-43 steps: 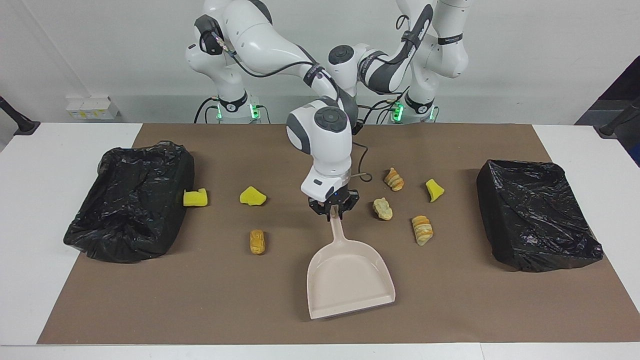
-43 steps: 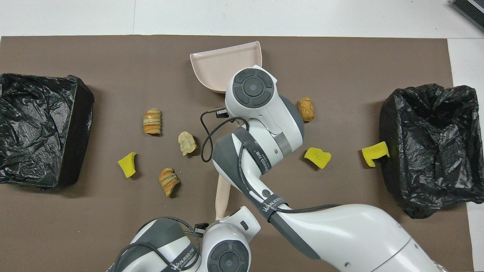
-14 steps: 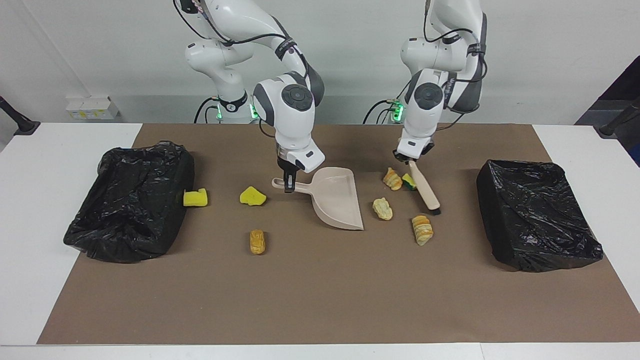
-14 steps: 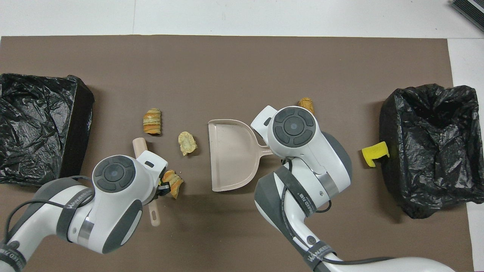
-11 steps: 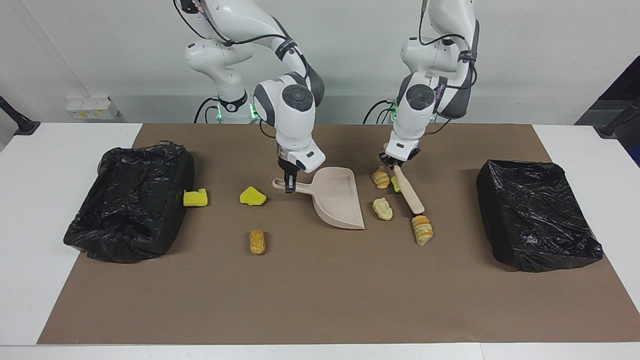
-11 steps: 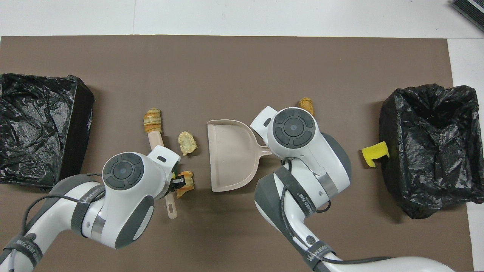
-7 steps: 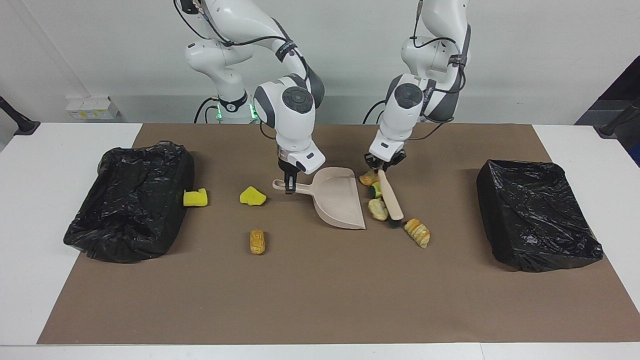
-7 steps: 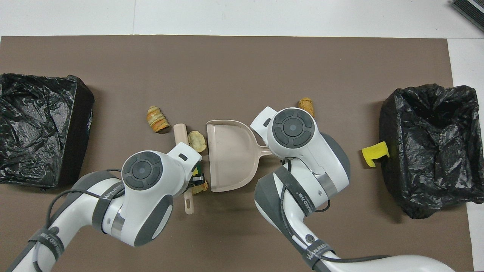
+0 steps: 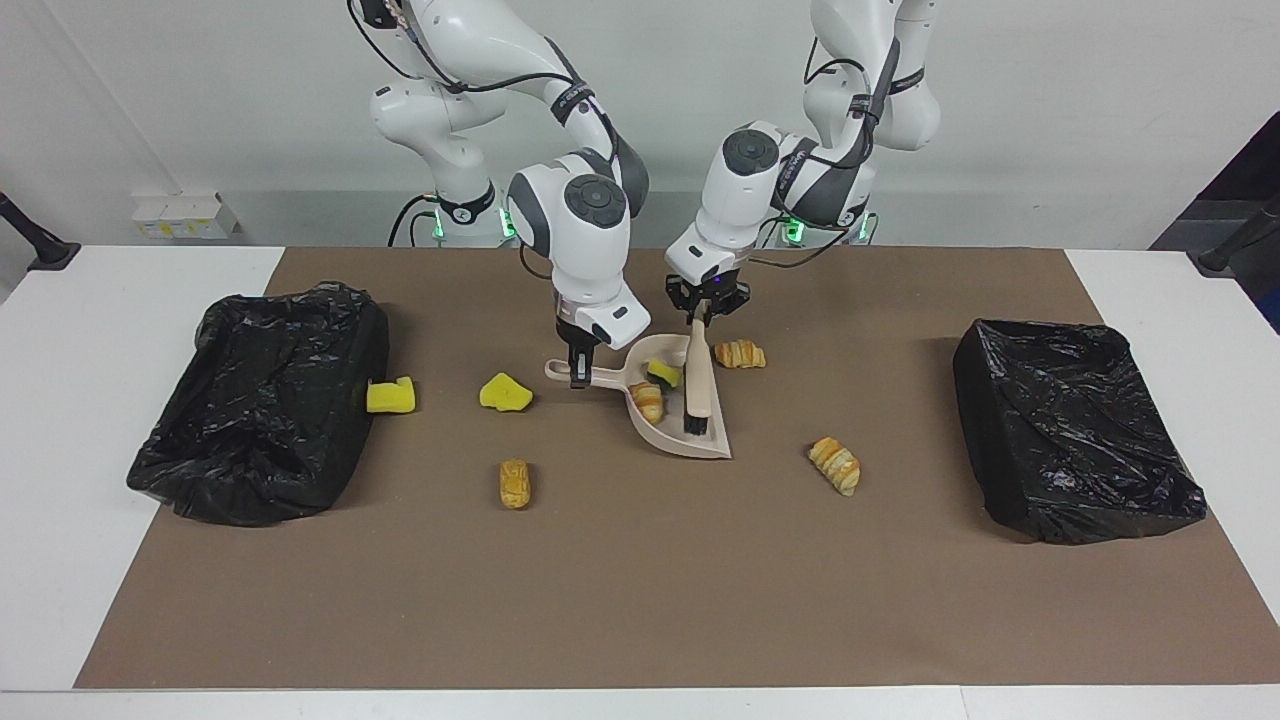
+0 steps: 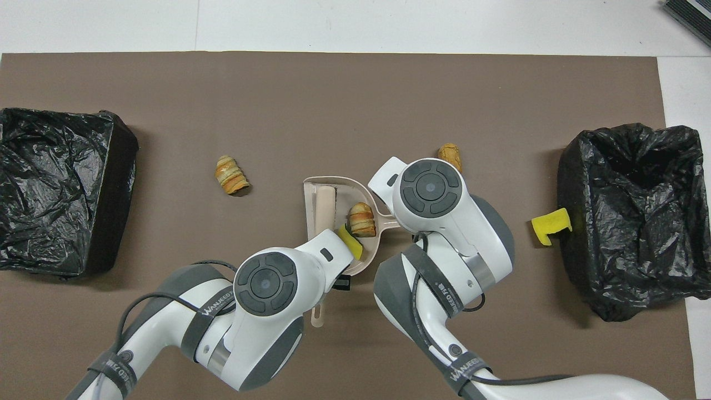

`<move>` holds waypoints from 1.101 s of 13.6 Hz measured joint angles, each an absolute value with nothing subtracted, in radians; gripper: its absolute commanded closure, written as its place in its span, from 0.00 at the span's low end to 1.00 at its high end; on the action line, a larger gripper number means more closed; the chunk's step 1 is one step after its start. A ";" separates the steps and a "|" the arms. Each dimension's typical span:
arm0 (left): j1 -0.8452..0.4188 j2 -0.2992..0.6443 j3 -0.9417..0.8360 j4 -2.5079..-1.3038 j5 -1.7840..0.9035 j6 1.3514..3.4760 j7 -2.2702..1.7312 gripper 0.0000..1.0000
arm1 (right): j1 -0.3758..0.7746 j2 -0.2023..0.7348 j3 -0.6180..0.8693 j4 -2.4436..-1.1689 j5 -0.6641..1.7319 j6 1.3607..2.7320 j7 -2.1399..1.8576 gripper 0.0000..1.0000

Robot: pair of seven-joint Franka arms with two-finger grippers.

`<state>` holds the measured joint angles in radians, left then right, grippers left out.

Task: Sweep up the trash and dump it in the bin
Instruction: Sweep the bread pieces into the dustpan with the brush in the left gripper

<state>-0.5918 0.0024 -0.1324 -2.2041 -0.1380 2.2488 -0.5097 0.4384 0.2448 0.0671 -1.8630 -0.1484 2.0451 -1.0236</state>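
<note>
My right gripper (image 9: pixel 577 375) is shut on the handle of the beige dustpan (image 9: pixel 712 443), whose mouth faces the left arm's end of the table. My left gripper (image 9: pixel 700 318) is shut on the brush (image 9: pixel 697 385), whose black bristles rest inside the pan. In the pan lie a ridged pastry piece (image 9: pixel 648 400) and a yellow sponge chunk (image 9: pixel 663 372). More trash lies on the mat: a pastry (image 9: pixel 740 353) just outside the pan, another pastry (image 9: pixel 835 465), a third pastry (image 9: pixel 515 482), and two sponges (image 9: pixel 505 392) (image 9: pixel 390 395). In the overhead view the arms hide both grippers.
A black-lined bin (image 9: pixel 265 400) stands at the right arm's end of the brown mat, with one sponge against its wall. A second black-lined bin (image 9: pixel 1075 430) stands at the left arm's end. White table edges surround the mat (image 9: pixel 640 600).
My left gripper swept the brush toward the right arm's end into the dustpan, pushing a pastry and a sponge inside. One pastry slid beside the pan. The right gripper moved sideways.
</note>
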 measured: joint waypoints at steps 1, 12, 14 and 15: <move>-0.588 -0.005 -0.124 -2.192 -0.138 2.205 -0.513 1.00 | 0.438 0.245 0.067 -1.863 -0.148 2.045 -1.024 1.00; -0.511 -0.220 -0.125 -2.438 -0.140 1.993 -0.905 1.00 | 0.438 0.245 0.067 -1.863 -0.148 2.045 -1.024 1.00; -0.547 -0.193 -0.130 -2.475 -0.167 2.119 -0.968 1.00 | 0.438 0.245 0.067 -1.863 -0.148 2.045 -1.024 1.00; -0.565 -0.171 -0.132 -2.475 -0.196 2.189 -0.977 1.00 | 0.438 0.245 0.067 -1.863 -0.148 2.045 -1.024 1.00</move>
